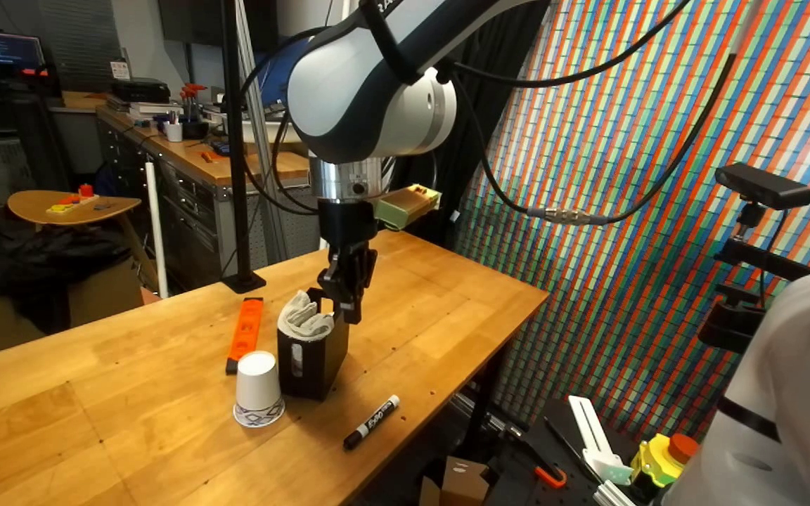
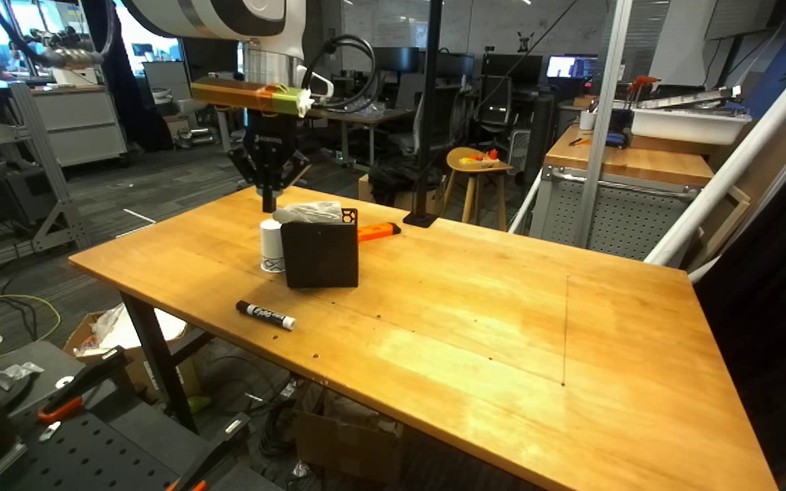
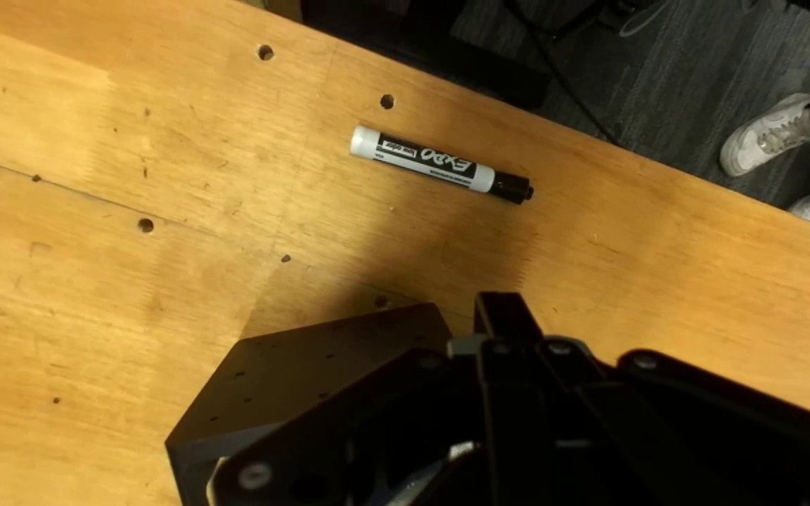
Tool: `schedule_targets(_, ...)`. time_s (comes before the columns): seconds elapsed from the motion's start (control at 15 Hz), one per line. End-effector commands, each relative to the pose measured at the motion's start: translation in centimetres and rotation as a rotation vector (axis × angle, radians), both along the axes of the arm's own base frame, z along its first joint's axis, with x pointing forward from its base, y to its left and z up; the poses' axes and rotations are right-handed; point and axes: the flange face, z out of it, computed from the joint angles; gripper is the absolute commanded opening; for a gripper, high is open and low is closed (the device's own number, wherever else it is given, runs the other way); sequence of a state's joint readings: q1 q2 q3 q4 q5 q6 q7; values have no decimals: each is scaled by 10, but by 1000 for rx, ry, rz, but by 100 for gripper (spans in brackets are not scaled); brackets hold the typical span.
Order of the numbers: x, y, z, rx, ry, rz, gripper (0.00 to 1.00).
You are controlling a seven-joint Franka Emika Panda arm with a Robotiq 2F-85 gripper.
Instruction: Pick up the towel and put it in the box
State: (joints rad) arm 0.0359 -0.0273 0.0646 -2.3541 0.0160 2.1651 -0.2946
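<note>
The grey-white towel (image 1: 304, 320) sits folded in the top of the black box (image 1: 311, 369), bulging above its rim. The towel (image 2: 312, 212) and the box (image 2: 321, 256) also show in an exterior view. My gripper (image 1: 353, 313) points down beside the box's upper edge, with its fingertips together. In an exterior view the gripper (image 2: 269, 202) stands apart from the towel, with nothing visible in it. In the wrist view the gripper's fingers (image 3: 507, 309) are together, and the box's side (image 3: 306, 379) lies to their left. There the towel is mostly hidden by the gripper.
An upside-down white paper cup (image 1: 259, 386) stands close beside the box. An orange level (image 1: 245, 330) lies behind the cup. A black-and-white marker (image 1: 371, 422) lies near the edge of the wooden table (image 2: 468, 341). A black post (image 1: 240, 211) rises at the table's far edge.
</note>
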Motion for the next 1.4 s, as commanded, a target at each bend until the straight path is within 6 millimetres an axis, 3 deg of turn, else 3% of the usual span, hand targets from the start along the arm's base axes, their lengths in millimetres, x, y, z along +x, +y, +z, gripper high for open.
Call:
schedule_targets(0.0, 0, 11, 1, -8, -6, 21, 1)
schedule_targets(0.47, 8, 25, -5, -4, 6, 49, 1)
schedule_targets(1.33, 42, 22, -14, 5, 5, 60, 1)
